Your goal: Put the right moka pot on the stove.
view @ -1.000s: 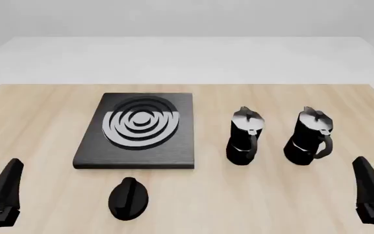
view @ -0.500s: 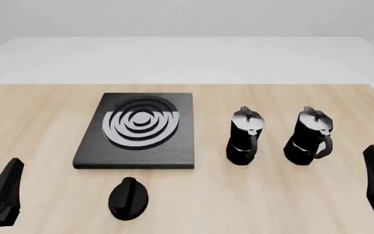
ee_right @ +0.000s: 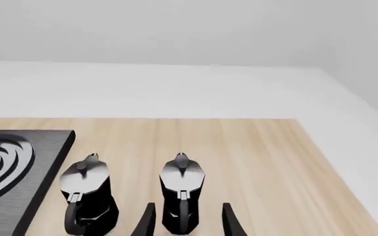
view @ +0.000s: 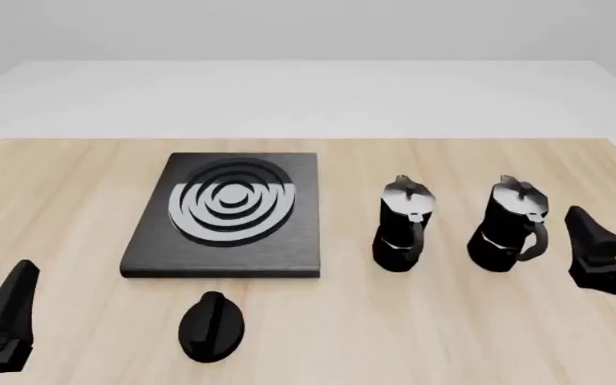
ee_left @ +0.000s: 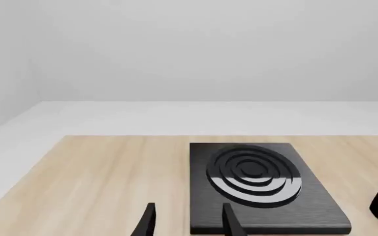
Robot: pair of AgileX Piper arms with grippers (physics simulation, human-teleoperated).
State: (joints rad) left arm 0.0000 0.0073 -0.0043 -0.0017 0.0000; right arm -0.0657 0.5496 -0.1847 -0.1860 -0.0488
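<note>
Now my right gripper (ee_right: 185, 219), jaws apart, lined up on right moka pot (view: 509, 224) near table's right edge, upright, ungrasped. Stove (view: 228, 215) left of centre. Left gripper (ee_left: 185, 221) parked, jaws apart, out of way.

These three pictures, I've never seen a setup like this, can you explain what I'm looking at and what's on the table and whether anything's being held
It is a computer simulation of two robot arms at a wooden table. The front view looks down from above and behind the arms. The other two pictures come from cameras mounted just behind each gripper.

On the table: a flat dark stove with ring burners, a small black knob in front of it, and two black moka pots side by side. The right moka pot is the one to be moved; the other pot stands between it and the stove.

The left gripper sits low near the table's front edge. The right gripper is open and pointed at the right pot. Nothing is held.
</note>
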